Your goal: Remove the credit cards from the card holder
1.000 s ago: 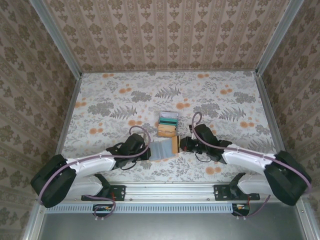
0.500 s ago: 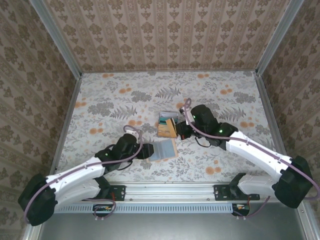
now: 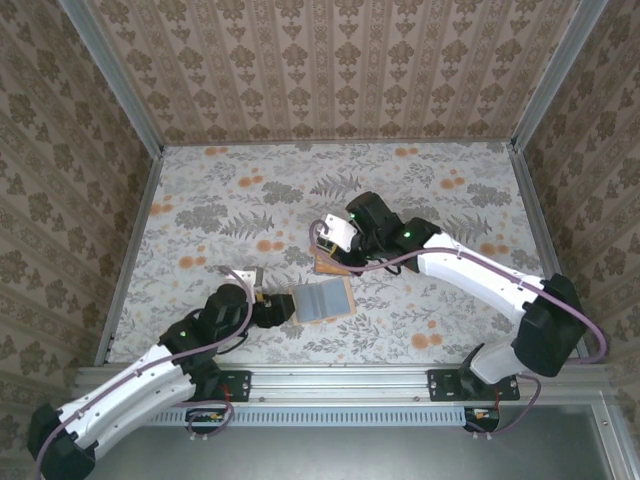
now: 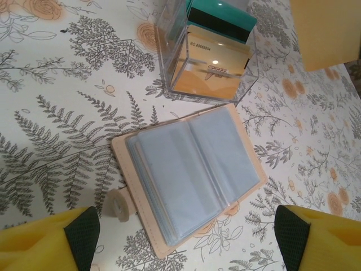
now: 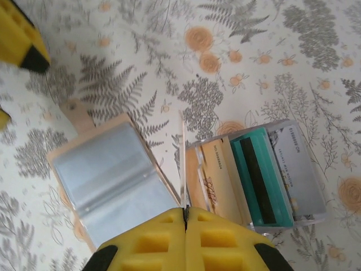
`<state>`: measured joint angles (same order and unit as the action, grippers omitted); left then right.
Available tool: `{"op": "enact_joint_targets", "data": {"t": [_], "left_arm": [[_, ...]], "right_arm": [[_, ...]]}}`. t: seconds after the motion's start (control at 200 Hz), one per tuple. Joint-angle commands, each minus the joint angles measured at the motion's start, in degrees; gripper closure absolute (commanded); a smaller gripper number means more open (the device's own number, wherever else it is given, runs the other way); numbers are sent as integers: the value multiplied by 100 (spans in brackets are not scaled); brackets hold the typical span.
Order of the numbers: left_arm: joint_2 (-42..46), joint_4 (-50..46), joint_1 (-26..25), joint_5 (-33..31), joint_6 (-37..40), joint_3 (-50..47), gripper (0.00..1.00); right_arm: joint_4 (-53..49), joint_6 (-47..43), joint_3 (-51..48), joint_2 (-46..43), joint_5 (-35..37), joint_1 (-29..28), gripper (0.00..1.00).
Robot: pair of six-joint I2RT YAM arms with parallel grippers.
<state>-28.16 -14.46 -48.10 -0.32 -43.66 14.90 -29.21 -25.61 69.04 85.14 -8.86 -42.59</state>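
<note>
R gripper [image 5: 184, 214] pinched card [image 4: 327, 28] over box [image 4: 169, 39] beyond holder [image 4: 186, 175]; L gripper [image 4: 186, 226] wide open, empty, above holder. Next: prob. lower card, release into box.

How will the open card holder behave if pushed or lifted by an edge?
Card holder probably slides easily: it lies flat and thin on the table. Its glossy plastic sleeves look floppy and likely slippery. Lifted by one edge, it would probably fold at the spine.

Grey-blue card holder [image 4: 192, 175] with tan edge; teal and orange-tan credit cards [image 5: 256, 175]; fern-and-flower-patterned table [image 3: 450, 200].
</note>
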Motion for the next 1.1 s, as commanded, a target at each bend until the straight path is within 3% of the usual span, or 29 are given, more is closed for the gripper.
{"op": "enact_joint_targets", "data": {"t": [0.0, 0.355, 0.98, 1.05, 1.095], "left_arm": [[183, -339, 55, -126, 155, -60, 15], [251, -375, 99, -83, 214, -90, 15], [252, -483, 269, -30, 270, -118, 14], [257, -479, 276, -2, 268, -118, 14], [265, -475, 283, 6, 275, -127, 14]], "right_arm": [[-628, -1174, 391, 434, 308, -42, 100], [-588, -1673, 825, 1182, 821, 15, 100], [-1019, -1650, 1339, 2030, 429, 242, 100], [-1064, -1617, 1395, 2072, 392, 260, 98], [-1025, -1576, 1401, 2071, 430, 276, 91]]}}
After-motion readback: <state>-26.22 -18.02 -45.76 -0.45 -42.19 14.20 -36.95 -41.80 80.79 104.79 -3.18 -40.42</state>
